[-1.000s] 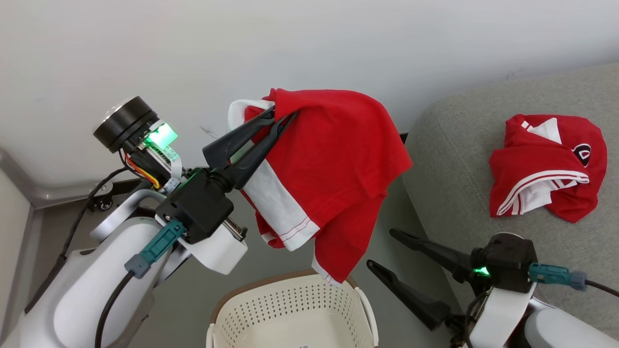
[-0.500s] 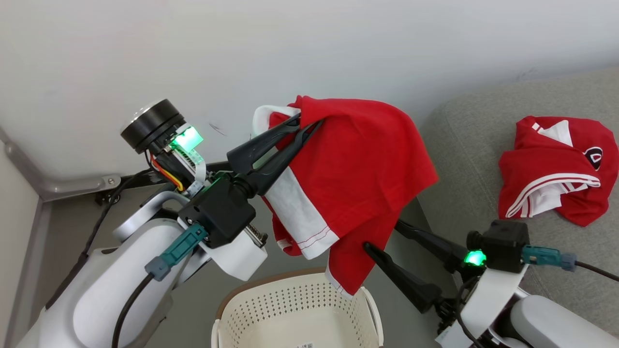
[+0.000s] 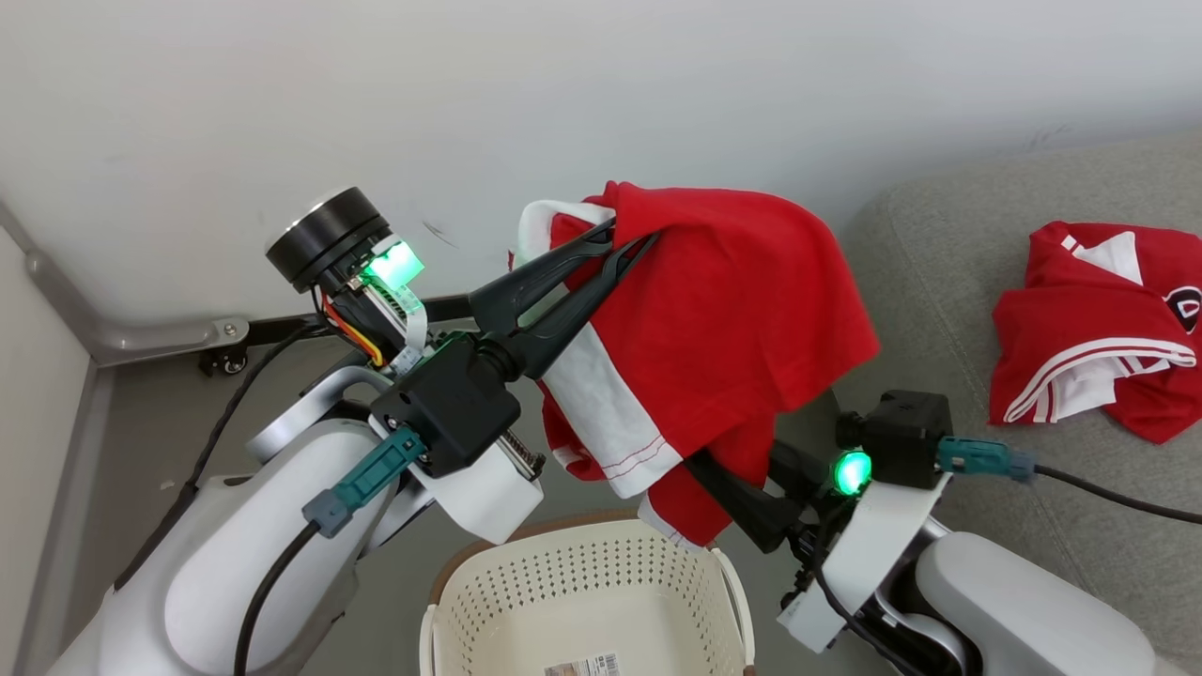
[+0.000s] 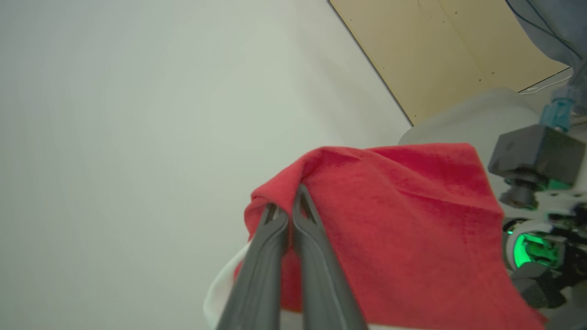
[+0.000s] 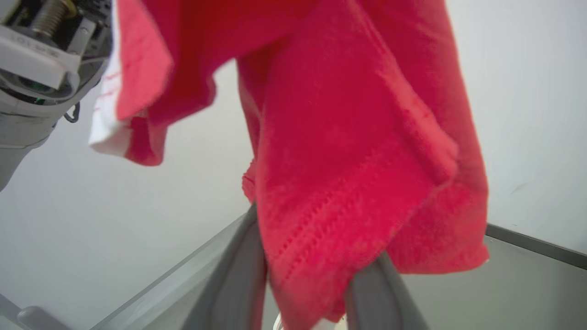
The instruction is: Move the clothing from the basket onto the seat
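Closing the right end effector (image 5: 312, 256), fingers straddling the low hem of the red jersey (image 3: 732, 310) with a firm pinch not confirmable, seems wise before the left end effector (image 3: 631, 235), clamped on its top fold above the basket (image 3: 582, 582), swings toward the sofa (image 3: 939, 282).

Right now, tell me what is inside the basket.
The basket holds no clothing where it shows: bare perforated walls and a label on its floor. The hanging garment covers part of the far rim, and the near half lies past the picture's edge.
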### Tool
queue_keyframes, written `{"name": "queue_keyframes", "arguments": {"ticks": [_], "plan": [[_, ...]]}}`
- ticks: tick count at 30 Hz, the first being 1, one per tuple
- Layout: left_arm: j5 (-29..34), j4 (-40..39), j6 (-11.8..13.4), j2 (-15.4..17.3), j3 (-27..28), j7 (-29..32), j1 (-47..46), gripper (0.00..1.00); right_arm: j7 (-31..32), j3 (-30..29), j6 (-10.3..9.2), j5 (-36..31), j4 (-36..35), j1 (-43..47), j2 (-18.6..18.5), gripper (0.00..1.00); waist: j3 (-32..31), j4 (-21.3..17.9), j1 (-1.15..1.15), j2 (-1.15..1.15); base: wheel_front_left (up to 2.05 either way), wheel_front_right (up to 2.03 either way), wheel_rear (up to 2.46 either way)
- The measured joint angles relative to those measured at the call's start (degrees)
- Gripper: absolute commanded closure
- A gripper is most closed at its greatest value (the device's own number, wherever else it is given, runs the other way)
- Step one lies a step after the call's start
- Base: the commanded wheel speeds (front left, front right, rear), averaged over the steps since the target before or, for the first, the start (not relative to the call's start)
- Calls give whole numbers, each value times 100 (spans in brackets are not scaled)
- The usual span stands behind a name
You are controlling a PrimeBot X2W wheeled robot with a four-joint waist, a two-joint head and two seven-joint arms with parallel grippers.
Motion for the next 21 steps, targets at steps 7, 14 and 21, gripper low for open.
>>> {"name": "queue_keyframes", "arguments": {"ticks": [7, 14, 21], "plan": [[-107, 120, 0, 11, 3, 0, -1, 100, -268, 193, 0, -10, 327, -216, 164, 100, 87, -4, 0, 0, 0, 0, 0], [-278, 515, 0, 149, 153, 2, 10, 100, -455, 423, 0, -10, 354, -316, 58, 100, 156, -73, 0, 0, 0, 0, 0], [-665, 1095, 1, 229, 352, 11, 322, 100, -666, 436, 1, 2, 183, -319, -288, 100, 201, -237, 0, 0, 0, 0, 0]]}}
